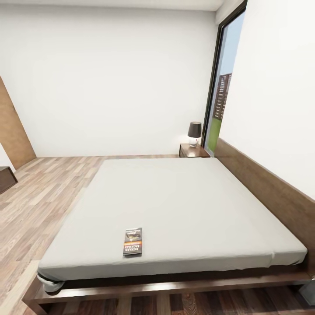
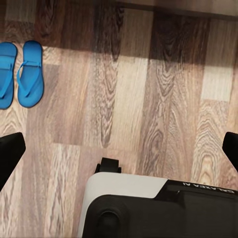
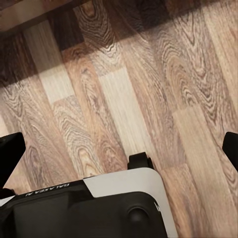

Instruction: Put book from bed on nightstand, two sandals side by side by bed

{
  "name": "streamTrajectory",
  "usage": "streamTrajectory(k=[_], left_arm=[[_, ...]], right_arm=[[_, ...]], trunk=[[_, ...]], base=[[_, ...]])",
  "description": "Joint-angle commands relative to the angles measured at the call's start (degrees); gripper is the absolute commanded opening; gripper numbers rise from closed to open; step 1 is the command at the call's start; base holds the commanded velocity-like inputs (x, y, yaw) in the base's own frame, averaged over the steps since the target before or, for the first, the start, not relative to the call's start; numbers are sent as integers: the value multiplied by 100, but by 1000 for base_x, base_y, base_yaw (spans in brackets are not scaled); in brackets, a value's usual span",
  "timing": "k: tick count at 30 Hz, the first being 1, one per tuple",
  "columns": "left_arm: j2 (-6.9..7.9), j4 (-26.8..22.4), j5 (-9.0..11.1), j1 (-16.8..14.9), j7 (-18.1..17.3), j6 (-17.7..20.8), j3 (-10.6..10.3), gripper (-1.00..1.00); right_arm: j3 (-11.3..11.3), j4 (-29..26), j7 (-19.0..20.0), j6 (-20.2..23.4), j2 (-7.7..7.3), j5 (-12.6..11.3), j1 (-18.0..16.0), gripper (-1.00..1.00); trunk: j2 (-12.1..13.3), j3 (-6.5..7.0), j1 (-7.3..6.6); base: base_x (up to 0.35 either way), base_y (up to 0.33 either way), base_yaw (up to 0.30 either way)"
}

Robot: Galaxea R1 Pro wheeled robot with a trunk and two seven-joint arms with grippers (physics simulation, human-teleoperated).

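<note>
The book (image 1: 132, 241) lies flat on the pale mattress of the bed (image 1: 183, 201), near its front edge and left of the middle. A dark nightstand (image 1: 194, 151) stands at the bed's far right corner, beside the headboard. The two blue sandals (image 2: 20, 74) lie side by side on the wood floor, close to a dark strip of bed frame (image 2: 173, 7). My left gripper (image 2: 119, 148) hangs open over bare floor, well away from the sandals and holding nothing. Above floor planks my right gripper (image 3: 119, 151) is open too, nothing between its fingers.
A lamp (image 1: 194, 132) with a dark shade sits on the nightstand. A tall window (image 1: 221, 92) is behind it. A brown door (image 1: 13, 127) and a low dark cabinet (image 1: 6, 178) are at the left. My base (image 2: 148, 208) shows under both wrists.
</note>
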Motion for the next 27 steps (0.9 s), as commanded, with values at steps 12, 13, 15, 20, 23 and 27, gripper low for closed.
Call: streamTrajectory(k=[12, 13, 15, 20, 23, 27], left_arm=[[1, 8, -60, -6, 6, -25, 48, 100], [1, 8, -60, -6, 6, -26, 48, 100], [1, 8, -60, -6, 6, -26, 48, 100], [1, 8, -60, -6, 6, -24, 48, 100], [1, 8, -60, -6, 6, -26, 48, 100], [1, 8, -60, -6, 6, -26, 48, 100]], right_arm=[[-44, 7, 31, -10, -1, -17, -5, 100], [-44, 7, 31, -10, -1, -17, -5, 100], [-44, 7, 31, -9, -1, -17, -5, 100], [-44, 7, 31, -10, -1, -17, -5, 100], [-44, 7, 31, -10, -1, -17, -5, 100], [-44, 7, 31, -10, -1, -17, -6, 100]], trunk=[[476, 207, -263], [516, 225, -285], [596, 261, -329], [797, 351, -438], [917, 405, -504], [1077, 476, -592]], base=[[0, 0, 0], [0, 0, 0], [0, 0, 0], [0, 0, 0], [0, 0, 0], [0, 0, 0]])
